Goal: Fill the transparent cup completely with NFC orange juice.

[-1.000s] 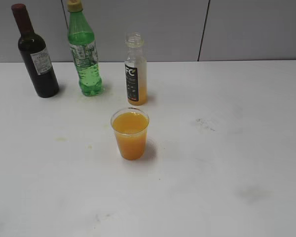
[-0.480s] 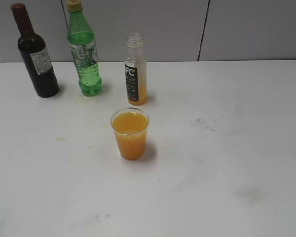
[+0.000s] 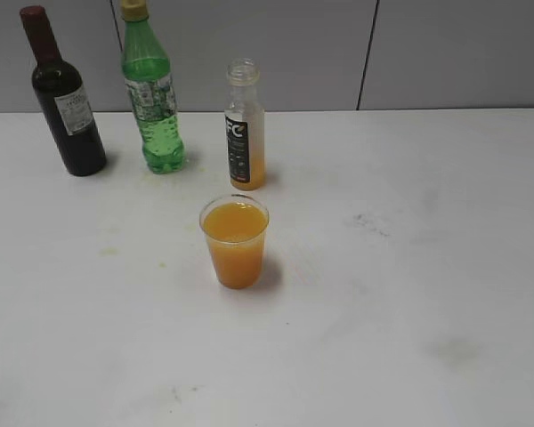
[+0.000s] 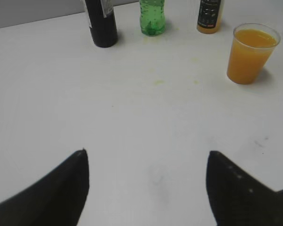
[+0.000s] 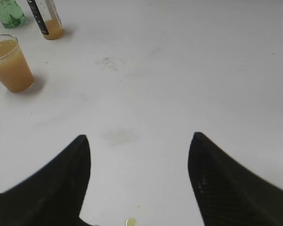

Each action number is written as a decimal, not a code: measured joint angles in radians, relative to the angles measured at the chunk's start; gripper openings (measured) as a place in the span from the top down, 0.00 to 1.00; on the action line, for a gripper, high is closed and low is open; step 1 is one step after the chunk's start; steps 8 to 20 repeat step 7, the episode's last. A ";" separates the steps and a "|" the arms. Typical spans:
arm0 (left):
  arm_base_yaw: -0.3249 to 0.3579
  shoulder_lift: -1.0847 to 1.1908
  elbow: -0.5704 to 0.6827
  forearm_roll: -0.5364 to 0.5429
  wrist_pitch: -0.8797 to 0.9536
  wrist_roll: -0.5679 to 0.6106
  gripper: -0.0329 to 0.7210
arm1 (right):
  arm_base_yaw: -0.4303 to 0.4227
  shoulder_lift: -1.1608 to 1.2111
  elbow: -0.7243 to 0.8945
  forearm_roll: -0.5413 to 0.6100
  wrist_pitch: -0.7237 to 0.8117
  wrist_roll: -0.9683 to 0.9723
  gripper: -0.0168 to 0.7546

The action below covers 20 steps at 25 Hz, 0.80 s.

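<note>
The transparent cup [image 3: 236, 242] stands upright mid-table, holding opaque orange juice up to near its rim. It also shows in the left wrist view [image 4: 251, 53] and the right wrist view [image 5: 10, 63]. The capless NFC orange juice bottle [image 3: 246, 126] stands just behind it with a little juice left at its bottom; its base shows in the left wrist view [image 4: 210, 16] and the right wrist view [image 5: 48, 21]. Neither gripper shows in the exterior view. My left gripper [image 4: 147, 157] is open and empty over bare table. My right gripper [image 5: 139, 141] is open and empty too.
A dark wine bottle with a red cap [image 3: 64, 96] and a green plastic bottle with a yellow cap [image 3: 153, 92] stand at the back left by the grey wall. A small yellowish drop [image 5: 130, 221] lies on the white table [image 3: 409, 267] under my right gripper.
</note>
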<state>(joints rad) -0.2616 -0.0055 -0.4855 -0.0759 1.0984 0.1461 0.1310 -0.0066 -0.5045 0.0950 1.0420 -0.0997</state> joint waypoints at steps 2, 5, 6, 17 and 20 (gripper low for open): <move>0.000 0.000 0.000 0.000 0.000 0.000 0.17 | 0.000 0.000 0.000 0.000 0.000 0.000 0.33; 0.000 0.000 0.000 0.000 0.000 0.000 0.17 | 0.000 0.000 0.000 0.000 0.000 0.000 0.33; 0.000 0.000 0.000 0.000 0.000 0.000 0.17 | 0.000 0.000 0.000 0.000 0.000 0.000 0.33; 0.000 0.000 0.000 0.000 0.000 0.000 0.17 | 0.000 0.000 0.000 0.000 0.000 0.000 0.33; 0.000 0.000 0.000 0.000 0.000 0.000 0.17 | 0.000 0.000 0.000 0.000 0.000 0.000 0.33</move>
